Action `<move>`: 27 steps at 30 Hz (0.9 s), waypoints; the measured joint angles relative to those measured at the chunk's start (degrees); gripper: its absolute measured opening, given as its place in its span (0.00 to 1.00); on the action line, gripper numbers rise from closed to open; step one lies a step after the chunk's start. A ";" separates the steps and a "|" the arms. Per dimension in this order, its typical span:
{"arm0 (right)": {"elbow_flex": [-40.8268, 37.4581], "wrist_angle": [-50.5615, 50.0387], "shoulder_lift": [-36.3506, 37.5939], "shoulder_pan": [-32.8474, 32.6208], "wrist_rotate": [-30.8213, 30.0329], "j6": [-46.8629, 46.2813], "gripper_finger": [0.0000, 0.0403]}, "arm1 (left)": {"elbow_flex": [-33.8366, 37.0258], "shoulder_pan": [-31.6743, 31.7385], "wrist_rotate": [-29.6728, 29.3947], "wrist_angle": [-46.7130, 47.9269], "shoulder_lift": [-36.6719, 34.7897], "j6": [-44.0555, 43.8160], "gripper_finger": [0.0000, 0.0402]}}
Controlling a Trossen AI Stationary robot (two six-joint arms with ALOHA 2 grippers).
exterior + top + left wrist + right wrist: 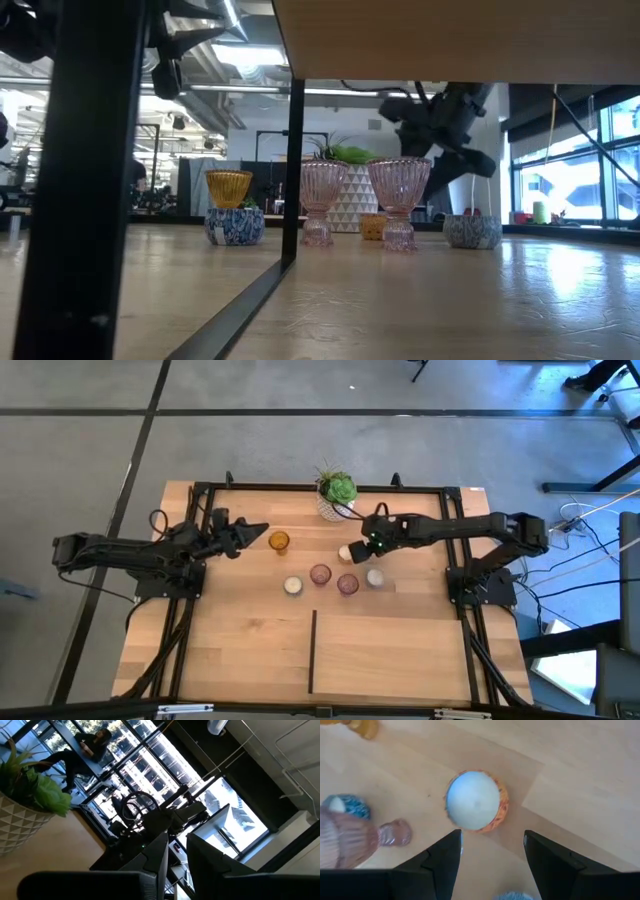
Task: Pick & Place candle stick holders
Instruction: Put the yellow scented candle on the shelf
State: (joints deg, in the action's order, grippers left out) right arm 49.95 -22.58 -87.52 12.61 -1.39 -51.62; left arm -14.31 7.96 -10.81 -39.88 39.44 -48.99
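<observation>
wooden table (390,650): right pincer (490,851) open above orange-rimmed holder (476,801); left pincer (174,851) nearly closed, empty.

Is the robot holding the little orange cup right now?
No, the right gripper hangs open above the orange cup, not touching it.

Two pink ribbed holders (323,200) (399,199) stand side by side before the patterned pot (352,205). An amber cup (229,187) sits above a blue-patterned holder (235,226), perhaps just behind it. My arm (445,125) hangs dark on the right above another blue one (472,231).
</observation>
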 joint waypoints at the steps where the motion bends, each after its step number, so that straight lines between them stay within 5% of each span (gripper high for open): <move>1: 0.00 0.12 -0.70 0.28 0.01 0.00 0.54 | 0.00 -0.02 0.00 -0.06 0.33 -0.24 0.16; 11: 2.13 1.57 -7.00 1.59 3.67 0.03 0.45 | 0.00 0.00 0.33 -0.08 4.40 -3.65 0.15; 27: 5.81 0.58 -7.33 2.95 0.05 3.69 0.42 | 0.00 0.00 3.33 -0.65 4.70 -4.50 0.15</move>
State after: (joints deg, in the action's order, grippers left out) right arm 55.77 -22.00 -94.85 15.55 -1.34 -47.92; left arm -14.31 7.97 -7.48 -40.53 44.14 -53.49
